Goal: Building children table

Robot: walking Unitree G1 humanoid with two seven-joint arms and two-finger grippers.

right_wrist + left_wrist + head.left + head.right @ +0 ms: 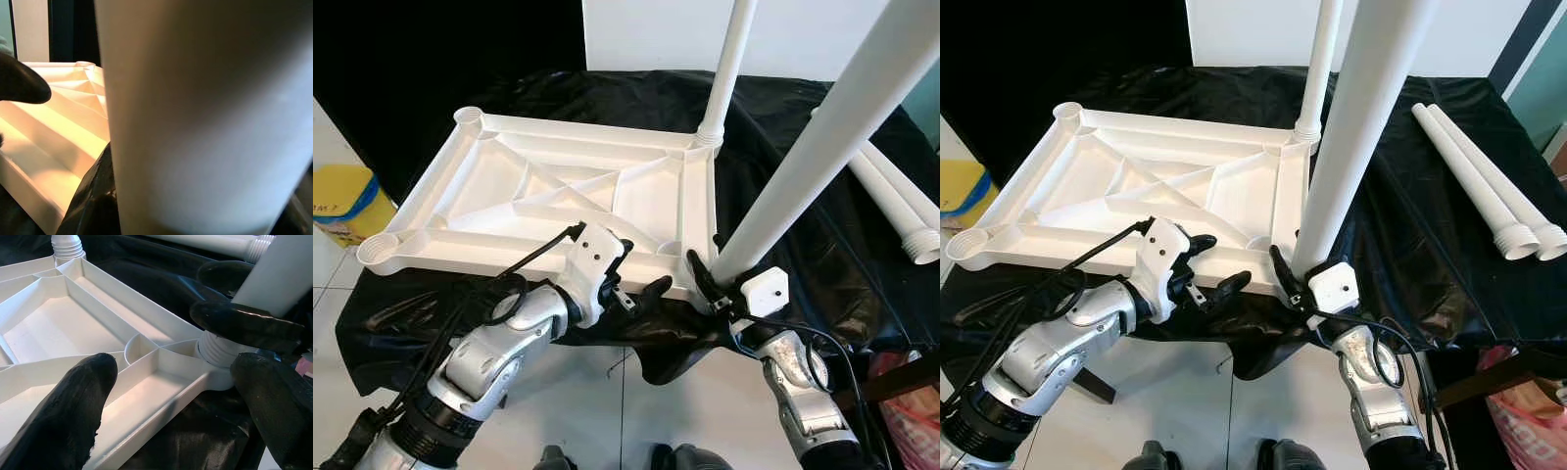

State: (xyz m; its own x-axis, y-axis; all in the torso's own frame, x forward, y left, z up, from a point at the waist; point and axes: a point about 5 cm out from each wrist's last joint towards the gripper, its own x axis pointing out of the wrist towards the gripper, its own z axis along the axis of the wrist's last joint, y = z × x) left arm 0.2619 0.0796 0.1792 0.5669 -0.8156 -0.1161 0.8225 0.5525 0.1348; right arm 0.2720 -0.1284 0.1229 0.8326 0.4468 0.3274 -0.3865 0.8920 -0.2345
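left eye view: at nine o'clock a yellow bin (pixel 347 201) stands on the pale floor beside a work surface draped in black plastic sheeting (pixel 822 264). an upturned white tabletop (pixel 558 196), ribs facing up, lies on the sheeting across the centre, with empty round sockets at its near and far left corners. the left gripper (pixel 641 291) hovers at the tabletop's near edge at six o'clock, its two black fingers spread apart and holding nothing; the left wrist view shows one finger over a ribbed bay and the other off the rim. a fitted leg (pixel 726 69) stands upright in the far right corner socket at twelve o'clock. the right gripper (pixel 710 279) pinches the base of a second leg (pixel 822 137), which leans toward two o'clock with its threaded end seated at the near right corner socket. two spare legs (pixel 1489 191) lie side by side on the sheeting at three o'clock, well apart from the tabletop. a red bag (pixel 911 406) sits at five o'clock.
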